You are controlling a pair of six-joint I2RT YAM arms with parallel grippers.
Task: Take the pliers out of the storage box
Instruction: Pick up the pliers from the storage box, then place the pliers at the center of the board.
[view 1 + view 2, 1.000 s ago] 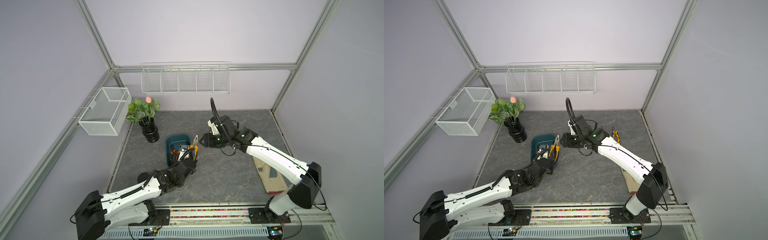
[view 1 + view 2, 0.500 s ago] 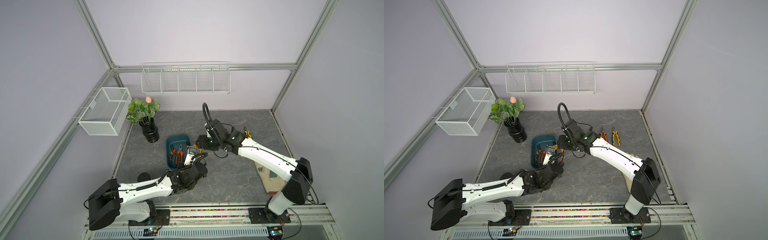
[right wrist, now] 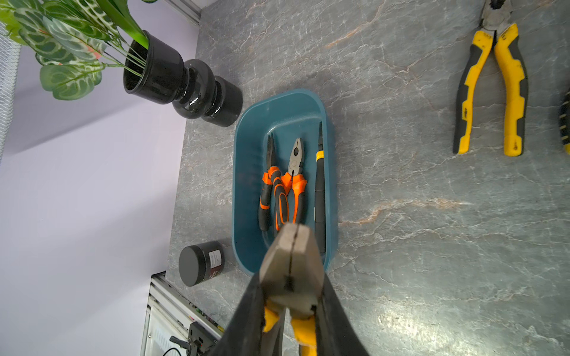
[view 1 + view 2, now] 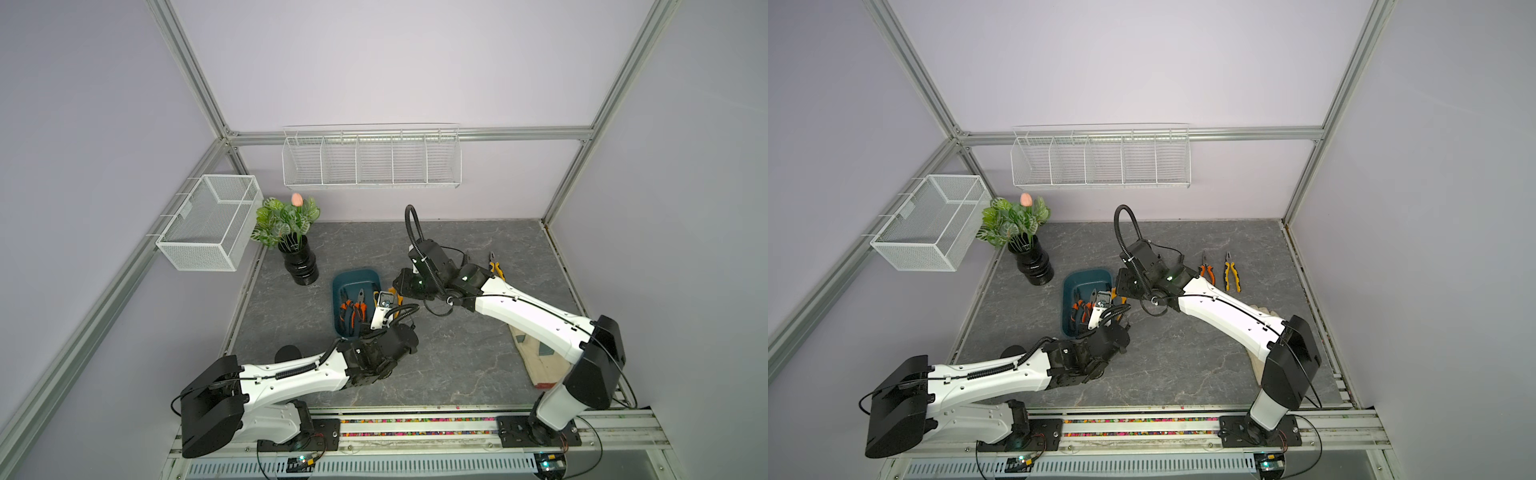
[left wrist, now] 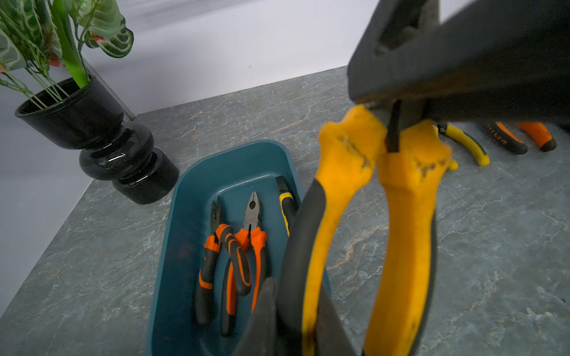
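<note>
- My right jaws: apart a second ago, came together on the head of the yellow pliers [image 3: 291,262]
- My left jaws: stayed clamped on its handles, pliers lifted just beside the storage box [image 3: 246,154]
- Handover underway, I judged; three more pliers [image 3: 297,185] lay in the box

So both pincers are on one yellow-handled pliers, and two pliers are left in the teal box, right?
No. Three are left in the storage box, not two: long-nosed orange pliers, blunt-nosed orange pliers and yellow-black pliers along its wall, as the right wrist view shows. The rest holds.
</note>
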